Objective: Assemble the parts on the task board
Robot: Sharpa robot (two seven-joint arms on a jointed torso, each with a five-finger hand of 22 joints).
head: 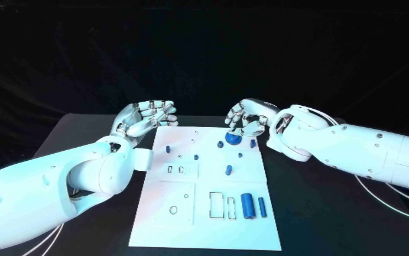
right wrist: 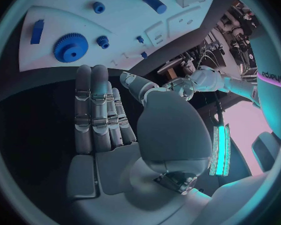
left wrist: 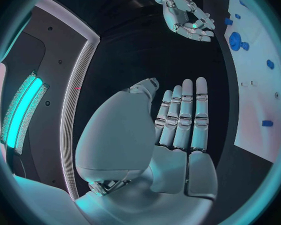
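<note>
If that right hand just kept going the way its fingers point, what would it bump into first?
Probably the blue gear on the task board: the right hand has partly curled fingers aimed about at it. It may hover above the board, so depth is unclear.

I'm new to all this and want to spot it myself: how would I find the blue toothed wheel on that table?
Start at the white board in the middle of the black table and follow it to its far end, where the right hand hovers. The gear lies there, just below that hand. It is the one round, toothed blue disc; its neighbours are small pegs and bars.
</note>
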